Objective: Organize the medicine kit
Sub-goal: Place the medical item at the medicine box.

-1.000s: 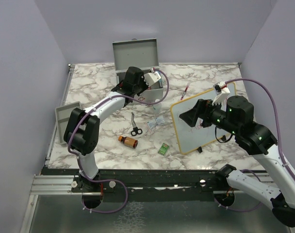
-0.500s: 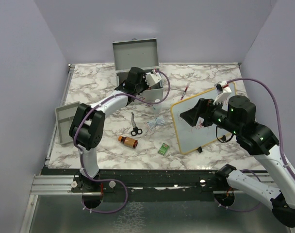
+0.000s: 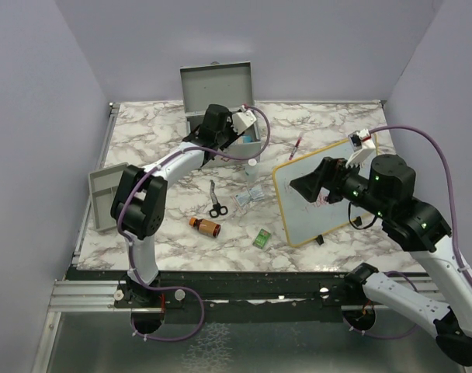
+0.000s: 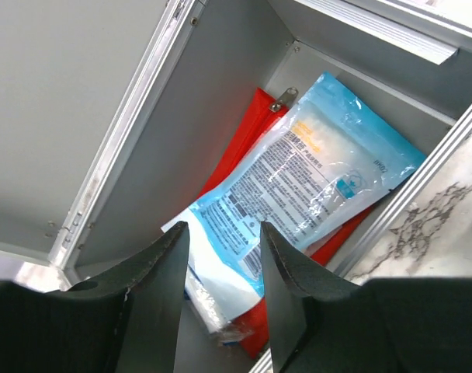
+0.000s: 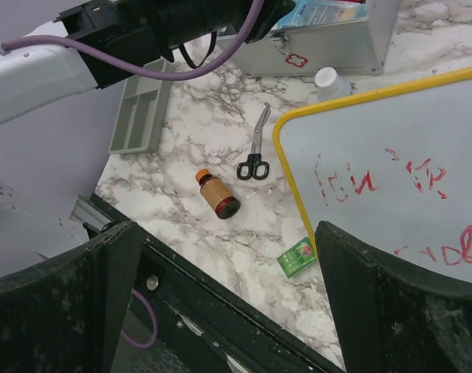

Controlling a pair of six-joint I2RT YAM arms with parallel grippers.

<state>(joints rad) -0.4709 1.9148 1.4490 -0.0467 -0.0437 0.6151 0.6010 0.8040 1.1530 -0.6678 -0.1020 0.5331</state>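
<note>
Grey tray (image 3: 105, 196) at the left edge is still partly covered by my left elbow. That arm has swung back and carried the left gripper (image 4: 222, 241) further over the kit (image 3: 217, 85), which stands open at the back of the table, lid up. The fingers are apart with nothing between them. Below them a blue pouch (image 4: 314, 179) lies on something red (image 4: 244, 132) inside the box. I take that as one item stowed and the hand free for the next.

On the marble in front of the kit lie scissors (image 3: 215, 200), a brown bottle (image 3: 206, 226), sachets (image 3: 250, 195) and a green packet (image 3: 261, 238). A white bottle (image 3: 253, 165) stands just beside the kit, out from under my wrist. A pen (image 3: 299, 145) lies further right. Most of the sorting looks undone.

My right gripper (image 5: 228, 233) has drifted slightly rightward and hangs wide apart, empty, above the whiteboard (image 3: 329, 225).
</note>
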